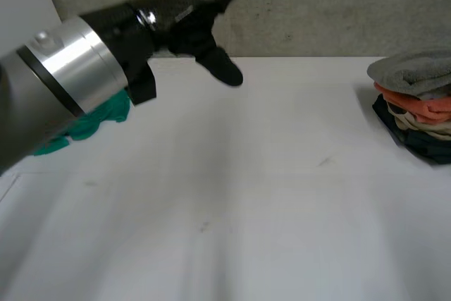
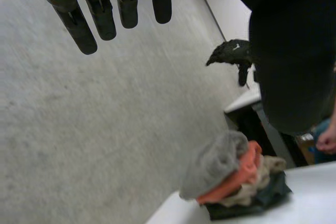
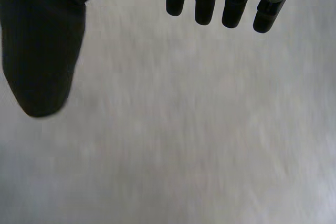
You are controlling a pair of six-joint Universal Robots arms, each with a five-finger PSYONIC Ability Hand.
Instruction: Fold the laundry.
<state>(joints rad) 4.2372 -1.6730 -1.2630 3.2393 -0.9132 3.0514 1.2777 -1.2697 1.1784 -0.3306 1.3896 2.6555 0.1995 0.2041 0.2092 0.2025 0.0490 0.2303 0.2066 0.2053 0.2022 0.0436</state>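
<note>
A white table (image 1: 246, 195) seen from above, with a grey wall (image 1: 338, 12) behind it. The robot's left arm (image 1: 70, 68), silver and grey, crossed the near left of the head view and reached up toward the wall. Its black left hand (image 1: 194, 29) was raised above the table's far edge and held nothing. In the left wrist view its fingers (image 2: 102, 17) were straight and a little spread, the thumb (image 2: 294, 66) set wide apart from them, with nothing between.

A crumpled green cloth (image 1: 95, 121) lay on the table at the left side, partly hidden beneath the left arm. At the far right edge of the table sat a stack of folded laundry (image 1: 416, 103): a grey towel (image 1: 412, 72) on top, an orange piece (image 1: 423, 107) under it, then beige layers, and a dark piece (image 1: 423, 147) at the bottom. The stack and the green cloth were well apart, with bare table between them.

The left wrist view also showed the stack at the table's corner, below the thumb, and beside the thumb part of a person's hand (image 2: 326, 141), past the table's edge.

In the right wrist view the right hand (image 3: 42, 35) was raised toward the grey wall, its fingers (image 3: 233, 3) straight, thumb held wide, grasping nothing
</note>
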